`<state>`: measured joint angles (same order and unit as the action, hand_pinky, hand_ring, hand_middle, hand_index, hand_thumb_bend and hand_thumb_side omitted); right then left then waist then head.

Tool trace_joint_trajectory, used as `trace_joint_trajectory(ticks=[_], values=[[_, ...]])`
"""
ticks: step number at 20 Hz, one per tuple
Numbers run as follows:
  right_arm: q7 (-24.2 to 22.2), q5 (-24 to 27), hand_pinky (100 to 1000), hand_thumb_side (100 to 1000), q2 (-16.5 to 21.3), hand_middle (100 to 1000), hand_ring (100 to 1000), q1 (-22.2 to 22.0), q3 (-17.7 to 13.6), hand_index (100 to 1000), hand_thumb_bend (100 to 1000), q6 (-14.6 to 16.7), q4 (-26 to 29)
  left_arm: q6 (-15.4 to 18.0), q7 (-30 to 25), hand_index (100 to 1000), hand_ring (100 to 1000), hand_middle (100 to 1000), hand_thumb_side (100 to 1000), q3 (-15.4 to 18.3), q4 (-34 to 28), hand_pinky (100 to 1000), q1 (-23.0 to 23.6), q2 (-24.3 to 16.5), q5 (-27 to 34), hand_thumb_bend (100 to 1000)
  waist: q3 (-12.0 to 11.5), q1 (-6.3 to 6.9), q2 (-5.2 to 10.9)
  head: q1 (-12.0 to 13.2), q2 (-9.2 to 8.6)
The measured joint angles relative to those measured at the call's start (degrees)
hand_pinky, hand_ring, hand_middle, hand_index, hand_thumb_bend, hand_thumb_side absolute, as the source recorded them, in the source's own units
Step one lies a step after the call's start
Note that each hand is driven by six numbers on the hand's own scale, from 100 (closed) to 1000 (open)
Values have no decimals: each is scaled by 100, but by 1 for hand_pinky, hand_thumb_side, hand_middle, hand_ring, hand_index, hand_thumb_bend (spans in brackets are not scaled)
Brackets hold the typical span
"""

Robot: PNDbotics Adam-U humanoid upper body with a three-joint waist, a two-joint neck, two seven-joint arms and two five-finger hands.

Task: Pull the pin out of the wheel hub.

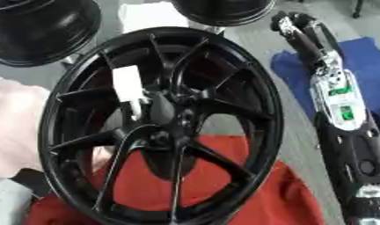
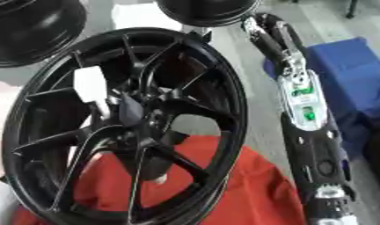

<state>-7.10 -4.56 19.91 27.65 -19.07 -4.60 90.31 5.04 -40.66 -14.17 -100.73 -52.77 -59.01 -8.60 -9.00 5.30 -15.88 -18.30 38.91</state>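
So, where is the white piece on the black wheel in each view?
Left eye view: the white piece sits left of centre, on the upper spokes beside the hub.
Right eye view: the same piece lies further left, nearer the rim.
Shared landmark: the red cloth under the wheel.

The supporting surface is a grey floor or bench (image 1: 301, 145), bare in a strip running from 1 o'clock down to 5 o'clock. A red cloth (image 1: 247, 193) lies on it at 6 o'clock, under the lower rim of the large black wheel (image 1: 158, 127), which fills the middle. A blue cloth (image 2: 355, 74) lies at 3 o'clock. Two more black wheels rest at 11 o'clock (image 1: 39, 28) and 12 o'clock (image 1: 224, 11), with a white sheet (image 1: 151, 15) between them. A pale pink cloth (image 1: 16, 123) lies at 9 o'clock.
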Motion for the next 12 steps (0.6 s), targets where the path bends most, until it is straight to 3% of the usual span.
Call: trace_joint_trajectory(ticks=[12], values=[[-53, -9, 942, 582, 1, 628, 798, -8, 7, 675, 100, 9, -47, -1023, -693, 814, 735, 722, 680, -1161, 345, 777, -1069, 1039, 57, 560, 0, 1, 0, 86, -20]])
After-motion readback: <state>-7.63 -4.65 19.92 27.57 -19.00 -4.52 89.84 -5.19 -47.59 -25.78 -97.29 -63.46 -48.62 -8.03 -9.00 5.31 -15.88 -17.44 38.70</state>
